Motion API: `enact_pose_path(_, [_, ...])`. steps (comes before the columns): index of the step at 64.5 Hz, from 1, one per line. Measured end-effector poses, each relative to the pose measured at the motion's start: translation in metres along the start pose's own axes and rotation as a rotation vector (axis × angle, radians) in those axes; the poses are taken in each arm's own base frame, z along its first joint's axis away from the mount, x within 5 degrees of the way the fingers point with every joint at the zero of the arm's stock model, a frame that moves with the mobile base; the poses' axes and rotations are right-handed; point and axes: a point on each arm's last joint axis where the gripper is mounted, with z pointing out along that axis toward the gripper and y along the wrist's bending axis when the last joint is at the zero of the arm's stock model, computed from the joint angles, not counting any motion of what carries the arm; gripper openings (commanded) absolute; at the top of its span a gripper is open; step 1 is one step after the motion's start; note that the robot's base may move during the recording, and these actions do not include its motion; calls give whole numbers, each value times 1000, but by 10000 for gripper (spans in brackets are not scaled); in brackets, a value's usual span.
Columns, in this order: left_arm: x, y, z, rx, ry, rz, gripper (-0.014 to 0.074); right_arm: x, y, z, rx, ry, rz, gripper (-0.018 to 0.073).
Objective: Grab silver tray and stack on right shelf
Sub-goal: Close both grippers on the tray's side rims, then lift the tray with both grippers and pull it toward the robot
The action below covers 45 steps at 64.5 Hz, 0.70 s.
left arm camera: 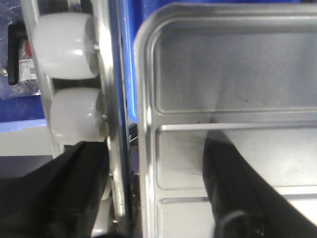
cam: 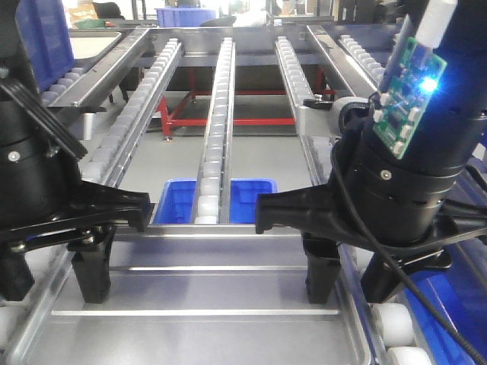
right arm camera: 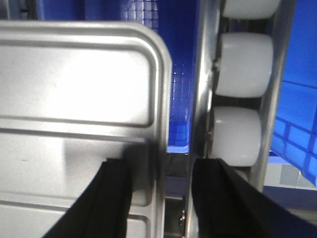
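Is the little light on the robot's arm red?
No, the light on the green circuit board glows blue.

A blue bin (cam: 176, 199) sits low in the middle, with a red frame (cam: 199, 115) on the grey floor beyond. Chunky white rollers (cam: 393, 324) stand near right, and a blue crate (cam: 181, 15) far back.

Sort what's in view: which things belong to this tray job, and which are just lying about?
Job: shiny rectangular silver metal tray; sloping steel rack of small pale rollers; left gripper and right gripper, fingers astride the tray's side rims.
Lying about: blue plastic crate; red metal frame on the floor; chunky white rollers beside the tray.
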Motion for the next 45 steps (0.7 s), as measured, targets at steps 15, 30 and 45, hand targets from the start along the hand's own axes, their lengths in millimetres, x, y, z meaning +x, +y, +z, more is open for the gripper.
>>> enact_pose_path(15, [0, 0, 0, 0, 2, -1, 277, 0, 0, 0, 0, 0, -3, 403])
enact_pose_path(30, [0, 0, 0, 3, 4, -6, 204, 0, 0, 0, -2, -2, -2, 315])
enact_pose_path(45, [1, 0, 0, -6, 14, -2, -89, 0, 1, 0, -1, 2, -1, 58])
